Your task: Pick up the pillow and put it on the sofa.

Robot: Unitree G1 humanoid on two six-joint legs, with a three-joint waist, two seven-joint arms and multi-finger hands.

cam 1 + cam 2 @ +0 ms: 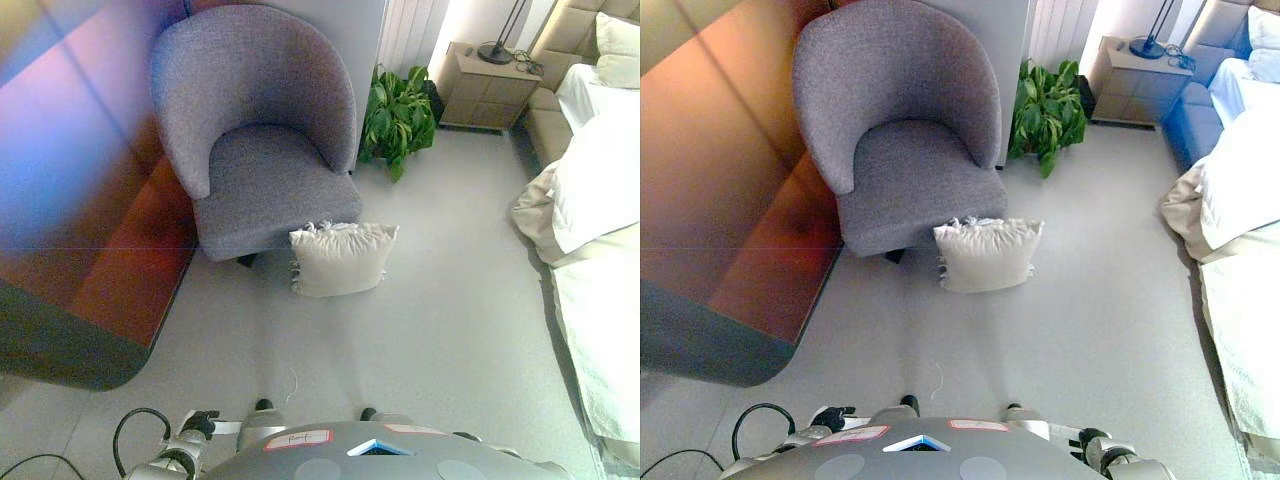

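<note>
The pillow (pixel 341 258) is lying on the floor (pixel 440 330), leaning against the front of the grey armchair (pixel 262 140), its frilled edge touching the seat's front. That armchair is serving as the sofa here, and its seat is sitting bare. The robot is standing well back. Its left hand (pixel 830 415) is peeking in at the bottom edge, its fingers spread wide open. The right hand (pixel 1092 441) is barely showing low on the right, and the same goes there. The pillow is looking soft, light and floppy, likely to sag if pinched at one corner; taking it by both side edges, or scooping under the middle, seems the safer hold. A plant (pixel 398 118) and a bed (pixel 600 200) are sitting well clear.
</note>
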